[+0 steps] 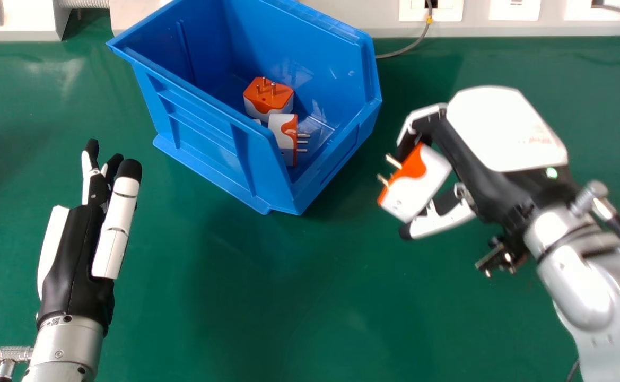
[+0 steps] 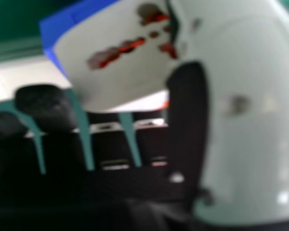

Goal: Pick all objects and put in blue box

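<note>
A: Where's the adapter being carried?
B: The held adapter is in the right hand, raised over the green worktop, just to the right of the blue box.
A: And how is that hand set?
B: Grasping it, fingers on the far side and thumb on the near side. In the right hand view, the adapter's pale body sits between them too.
A: Which way does it point?
B: Its prongs aim left and slightly away from the robot, towards the box. The long axis of the body slants from far right to near left, with the orange face on the prong side.
A: What about those in the box?
B: Two are plain to see. The farther adapter has its orange face up and its prongs standing upright. The nearer adapter lies on its side, prongs pointing right, its long axis running roughly away from the robot.
A: Anything else in there?
B: A small white piece peeks over the near wall; mostly hidden, so I can't tell which way it lies.
A: The left hand?
B: Released, fingers straight, left of the box.
</note>
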Motion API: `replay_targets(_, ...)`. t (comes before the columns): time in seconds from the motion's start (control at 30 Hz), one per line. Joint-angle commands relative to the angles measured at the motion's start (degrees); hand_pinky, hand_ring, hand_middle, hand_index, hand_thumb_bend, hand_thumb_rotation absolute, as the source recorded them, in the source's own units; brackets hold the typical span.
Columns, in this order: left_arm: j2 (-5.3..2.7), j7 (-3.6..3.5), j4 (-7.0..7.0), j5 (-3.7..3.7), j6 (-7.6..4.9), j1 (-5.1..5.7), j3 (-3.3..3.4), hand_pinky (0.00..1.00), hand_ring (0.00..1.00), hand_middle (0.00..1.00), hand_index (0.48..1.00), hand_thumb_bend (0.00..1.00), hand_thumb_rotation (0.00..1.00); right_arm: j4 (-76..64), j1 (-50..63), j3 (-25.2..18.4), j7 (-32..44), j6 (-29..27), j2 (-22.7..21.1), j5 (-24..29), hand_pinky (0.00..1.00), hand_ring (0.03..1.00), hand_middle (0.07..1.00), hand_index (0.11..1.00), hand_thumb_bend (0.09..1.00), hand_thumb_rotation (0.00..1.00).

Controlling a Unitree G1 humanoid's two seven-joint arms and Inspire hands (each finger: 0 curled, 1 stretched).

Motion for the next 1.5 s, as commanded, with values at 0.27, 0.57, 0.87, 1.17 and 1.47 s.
replay_targets(0.27, 0.19, 0.23, -1.37, 0.69, -2.23, 1.94, -0.23, 0.92, 0.96, 0.99, 0.998, 0.52, 1.00, 14.88, -17.39, 4.33, -6.79, -3.99, 2.91, -0.20, 0.04, 0.086, 0.176, 0.470, 0.493, 0.14)
replay_targets(0.57, -0.38, 0.61, -2.00, 1.65, -4.08, 4.25, -0.97, 0.91, 0.97, 0.99, 0.996, 0.50, 1.00, 33.69, -30.47, 8.97, -12.54, -7.34, 7.24, 0.35, 0.03, 0.076, 0.166, 0.477, 0.490, 0.14)
replay_targets(0.87, -0.47, 0.21, -1.97, 1.05, -5.85, 5.87, -0.89, 0.91, 0.96, 0.99, 0.993, 0.51, 1.00, 60.38, -45.58, 13.81, -19.42, -7.92, 15.60, 0.84, 0.02, 0.076, 0.149, 0.486, 0.499, 0.12)
replay_targets(1.17, -1.21, 0.32, -2.89, 0.70, -5.46, 6.97, -1.25, 0.90, 0.96, 0.98, 0.989, 0.50, 1.00, 79.93, -57.65, 18.85, -24.05, -7.22, 22.17, 0.13, 0.03, 0.076, 0.150, 0.488, 0.506, 0.11)
replay_targets(1.47, -2.38, 0.39, -3.85, 0.82, -5.83, 8.30, -1.64, 0.89, 0.95, 0.98, 0.984, 0.50, 1.00, 88.24, -63.30, 24.79, -25.41, -4.86, 25.91, -1.65, 0.06, 0.100, 0.175, 0.478, 0.511, 0.11)
